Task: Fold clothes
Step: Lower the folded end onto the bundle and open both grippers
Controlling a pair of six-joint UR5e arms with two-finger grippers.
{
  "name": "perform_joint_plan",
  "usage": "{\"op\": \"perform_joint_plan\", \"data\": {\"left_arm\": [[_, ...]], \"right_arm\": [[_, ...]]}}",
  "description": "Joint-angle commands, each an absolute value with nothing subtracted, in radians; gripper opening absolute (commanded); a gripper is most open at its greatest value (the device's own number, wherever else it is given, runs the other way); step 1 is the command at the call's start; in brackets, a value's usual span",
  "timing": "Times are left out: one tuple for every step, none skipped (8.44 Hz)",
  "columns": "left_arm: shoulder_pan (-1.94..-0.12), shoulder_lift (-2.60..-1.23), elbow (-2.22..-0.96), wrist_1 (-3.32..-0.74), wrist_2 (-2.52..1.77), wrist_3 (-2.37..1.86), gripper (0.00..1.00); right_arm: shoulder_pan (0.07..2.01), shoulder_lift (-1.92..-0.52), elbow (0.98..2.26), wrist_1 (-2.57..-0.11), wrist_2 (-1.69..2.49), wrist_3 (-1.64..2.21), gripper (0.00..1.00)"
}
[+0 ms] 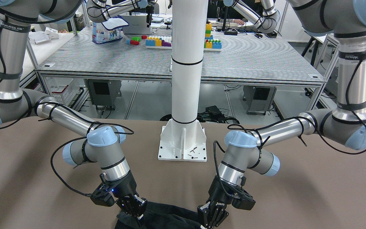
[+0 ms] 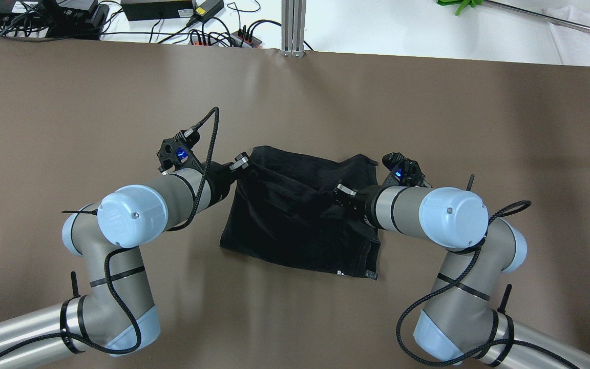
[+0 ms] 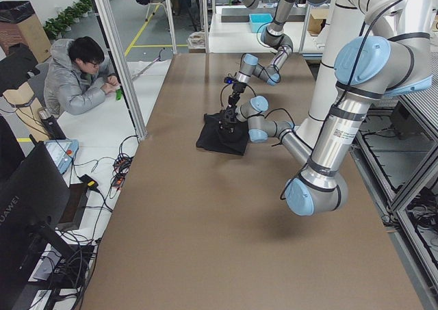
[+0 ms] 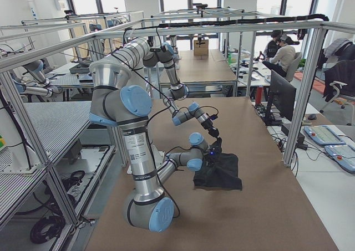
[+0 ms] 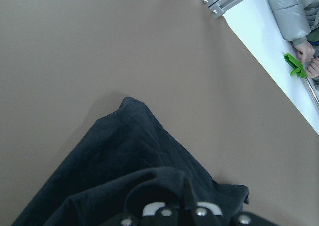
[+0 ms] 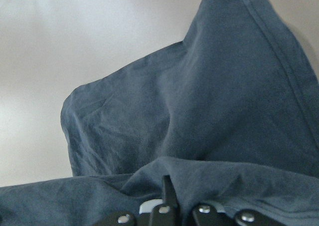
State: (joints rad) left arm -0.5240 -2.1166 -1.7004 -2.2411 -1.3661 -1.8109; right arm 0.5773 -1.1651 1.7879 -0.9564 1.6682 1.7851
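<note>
Progress seems midway: our left tool [image 2: 244, 165] and right tool [image 2: 338, 192] each pinch shut on the black garment [image 2: 295, 225], bunched between them; we judge the fold unfinished.

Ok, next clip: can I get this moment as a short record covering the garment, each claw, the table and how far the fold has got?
garment: black garment, rumpled; near edge flat on the table, far part pulled up into a ridge
left claw: shut on the garment's far-left corner
right claw: shut on fabric towards the garment's right side
table: brown surface, garment near its middle
fold state: no neat fold yet
bystander: person seated beside the table
</note>
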Motion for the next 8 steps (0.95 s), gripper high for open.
{"op": "perform_joint_plan", "data": {"left_arm": [[-0.531, -2.117, -1.701, -2.240, -1.365, -1.807, 0.99], [-0.534, -2.117, -1.701, -2.238, -1.364, -1.807, 1.00], [-0.551, -2.115, -1.701, -2.237, -1.367, -1.804, 1.00], [-0.566, -2.112, -1.701, -2.234, -1.374, -1.801, 1.00], [-0.598, -2.109, -1.701, -2.230, -1.429, -1.796, 1.00], [-0.632, -2.105, -1.701, -2.230, -1.478, -1.787, 1.00], [-0.667, -2.082, -1.707, -2.229, -1.523, -1.754, 1.00], [-0.730, -2.047, -1.713, -2.232, -1.604, -1.708, 1.00]], "right_arm": [[0.580, -1.164, 1.786, -0.954, 1.663, 1.793, 0.93], [0.581, -1.164, 1.786, -0.954, 1.663, 1.792, 0.94], [0.592, -1.151, 1.787, -0.954, 1.663, 1.804, 0.94], [0.601, -1.141, 1.793, -0.956, 1.672, 1.822, 0.94], [0.601, -1.132, 1.802, -0.959, 1.674, 1.825, 0.94], [0.601, -1.103, 1.807, -0.969, 1.672, 1.824, 0.94], [0.592, -1.092, 1.804, -0.995, 1.672, 1.821, 0.94], [0.563, -1.077, 1.798, -1.023, 1.672, 1.804, 0.94]]}}
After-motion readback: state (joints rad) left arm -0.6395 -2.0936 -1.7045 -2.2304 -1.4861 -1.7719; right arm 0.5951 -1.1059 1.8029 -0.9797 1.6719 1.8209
